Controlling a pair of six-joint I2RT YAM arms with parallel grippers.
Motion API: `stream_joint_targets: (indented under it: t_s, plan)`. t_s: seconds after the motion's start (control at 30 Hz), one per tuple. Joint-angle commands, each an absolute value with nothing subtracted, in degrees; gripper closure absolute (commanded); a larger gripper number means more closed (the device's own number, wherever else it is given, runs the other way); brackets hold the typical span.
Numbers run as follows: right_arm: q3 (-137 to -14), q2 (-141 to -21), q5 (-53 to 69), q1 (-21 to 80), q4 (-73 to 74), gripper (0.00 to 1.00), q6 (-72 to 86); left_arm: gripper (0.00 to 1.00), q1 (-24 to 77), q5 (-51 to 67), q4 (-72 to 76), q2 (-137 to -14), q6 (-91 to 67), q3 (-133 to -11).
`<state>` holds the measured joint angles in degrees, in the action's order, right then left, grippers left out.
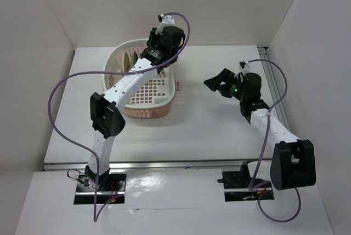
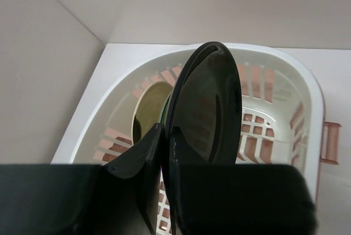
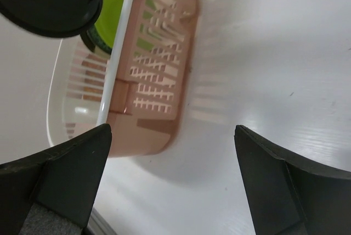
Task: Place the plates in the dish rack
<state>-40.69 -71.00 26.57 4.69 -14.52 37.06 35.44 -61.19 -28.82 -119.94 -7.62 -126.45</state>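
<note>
Left tool (image 2: 165, 134) clamps the glossy black plate (image 2: 211, 103) upright above the pink dish rack (image 1: 148, 108), towards the bench's (image 1: 219, 130) far left corner, beside a green plate (image 3: 112, 12). Right tool (image 3: 173, 130) hangs spread wide, empty.

Dish rack (image 1: 148, 111) sits on the desk (image 1: 208, 130) in its far-left part, one end near the far edge. Left fingers (image 2: 142, 158) pinch the held plate (image 2: 208, 108) by its rim, upright on edge, above the rack toward its far end. Standing plate (image 2: 149, 103) is in the rack just beyond it, by the left wall. Right fingers (image 3: 66, 169) are spread wide above bare desk, right of the rack and well apart from it.
</note>
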Motion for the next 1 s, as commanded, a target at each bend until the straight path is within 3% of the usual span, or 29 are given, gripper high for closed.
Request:
stream_joint_targets:
  t_s: [0.0, 0.57, 0.97]
  plan:
    - [-41.13, -71.37, 25.75, 7.12, -13.2, 0.0, 36.31, 1.0, 34.99, -68.02, -23.47, -121.63, -4.48, -127.88]
    - [-40.7, -72.42, 24.43, 10.55, -12.74, 0.0, 35.95, 1.0, 32.78, -64.25, -19.95, -122.78, -5.01, -119.89]
    - [-41.31, -73.04, 25.14, 10.55, -12.74, 0.0, 36.47, 1.0, 31.73, -59.68, -21.27, -126.39, -7.21, -120.67]
